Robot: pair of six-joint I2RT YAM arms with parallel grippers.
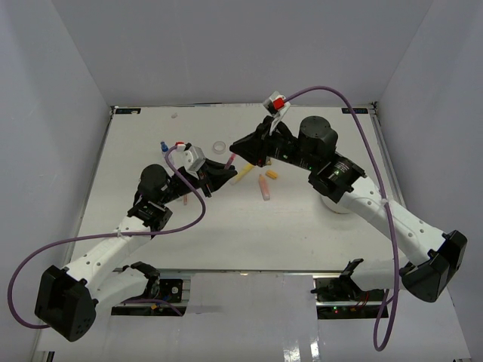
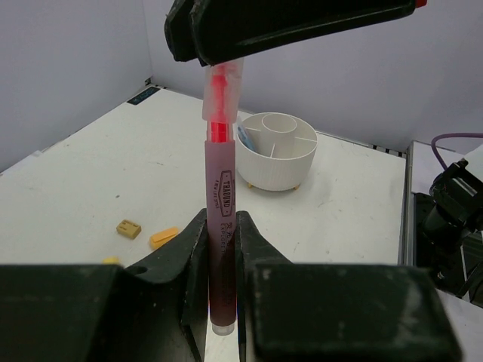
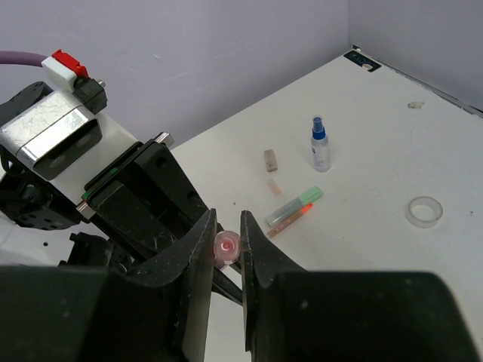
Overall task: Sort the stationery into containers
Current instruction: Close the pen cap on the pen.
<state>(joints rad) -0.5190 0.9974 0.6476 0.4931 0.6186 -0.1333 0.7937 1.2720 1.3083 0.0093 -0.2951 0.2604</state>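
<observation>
holding one red pen [image 2: 220, 181] between both arms above the bench [image 2: 90, 181]: the left end effector [image 2: 220, 224] is clamped on the pen's barrel, and the right end effector [image 3: 226, 230] is closed on its clear cap end, so the pen spans the gap between them. the round white tub [image 2: 290, 164] with inner dividers sits on the bench well apart from the pen, partly hidden under the right arm in the overhead view. only one blue item [image 2: 243, 136] shows in one of its compartments; the other compartments in sight look bare. most of the stationery lies loose on the bench: a blue-capped bottle [image 3: 321, 147], a tape ring [image 3: 410, 213], a green marker [image 3: 298, 202] with an orange marker [image 3: 289, 221] right beside it, a pink marker [image 1: 264, 187], a grey eraser [image 3: 270, 158] and two yellowish erasers [image 2: 163, 237]. judged from this, the sorting is at an early stage: one piece in the tub, one pen in hand, the rest yet to be picked up and placed.
</observation>
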